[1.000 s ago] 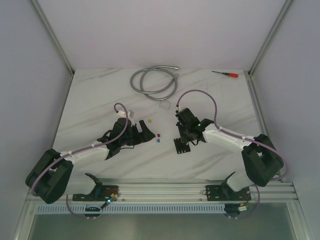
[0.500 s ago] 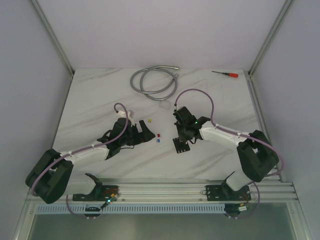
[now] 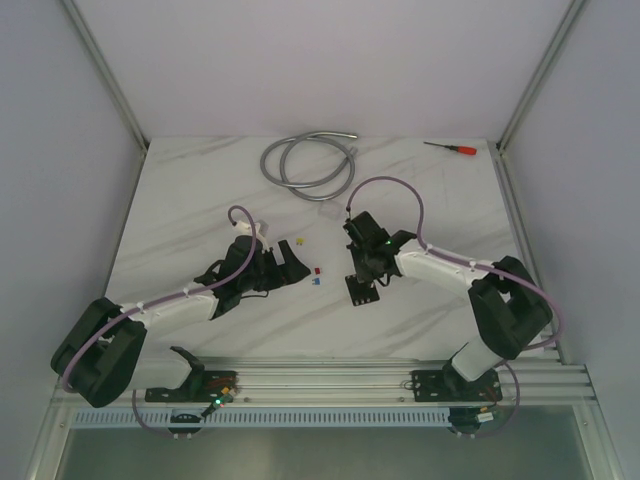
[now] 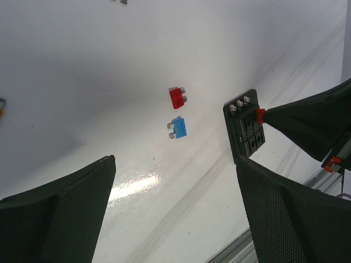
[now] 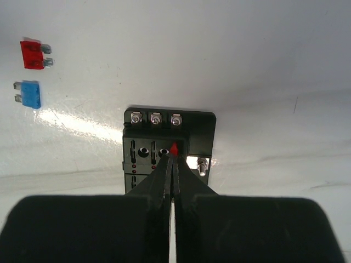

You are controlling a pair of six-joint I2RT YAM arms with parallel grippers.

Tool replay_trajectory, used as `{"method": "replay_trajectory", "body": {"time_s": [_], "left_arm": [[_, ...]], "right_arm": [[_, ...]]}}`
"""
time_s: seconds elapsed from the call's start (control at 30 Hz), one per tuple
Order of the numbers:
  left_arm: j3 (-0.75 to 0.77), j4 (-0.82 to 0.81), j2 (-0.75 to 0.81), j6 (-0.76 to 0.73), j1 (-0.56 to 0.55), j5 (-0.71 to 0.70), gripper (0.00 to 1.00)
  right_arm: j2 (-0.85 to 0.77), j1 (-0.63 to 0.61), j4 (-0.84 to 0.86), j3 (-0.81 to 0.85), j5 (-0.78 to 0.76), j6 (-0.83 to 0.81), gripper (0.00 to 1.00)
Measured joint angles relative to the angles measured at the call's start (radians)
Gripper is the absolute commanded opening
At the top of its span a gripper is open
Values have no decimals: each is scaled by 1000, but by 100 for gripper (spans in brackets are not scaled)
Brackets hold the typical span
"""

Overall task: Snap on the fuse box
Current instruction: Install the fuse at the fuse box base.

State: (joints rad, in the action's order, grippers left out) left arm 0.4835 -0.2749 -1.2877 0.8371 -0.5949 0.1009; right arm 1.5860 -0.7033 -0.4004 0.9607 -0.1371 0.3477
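Observation:
The fuse box is a small black block with slots and three screws, lying flat near the table's middle; it also shows in the wrist views as the fuse box and fuse box. My right gripper points straight down at its face. The jaws are shut on a small red fuse, whose tip touches a slot on the box's right side. My left gripper hovers open and empty to the left of the box, seen from above as the left gripper.
Loose fuses lie between the arms: a red fuse, a blue fuse and a yellow fuse. A coiled metal hose sits at the back and a red-handled screwdriver at the back right.
The right gripper's jaws have closed on the red fuse, and the right arm has shifted slightly left over the fuse box. The left arm has not moved.

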Motion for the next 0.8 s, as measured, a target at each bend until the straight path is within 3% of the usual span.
{"method": "replay_trajectory", "body": {"time_s": [0.8], "left_arm": [[0, 10, 13, 0, 0, -1, 100]], "right_arm": [[105, -32, -39, 93, -63, -39, 0]]}}
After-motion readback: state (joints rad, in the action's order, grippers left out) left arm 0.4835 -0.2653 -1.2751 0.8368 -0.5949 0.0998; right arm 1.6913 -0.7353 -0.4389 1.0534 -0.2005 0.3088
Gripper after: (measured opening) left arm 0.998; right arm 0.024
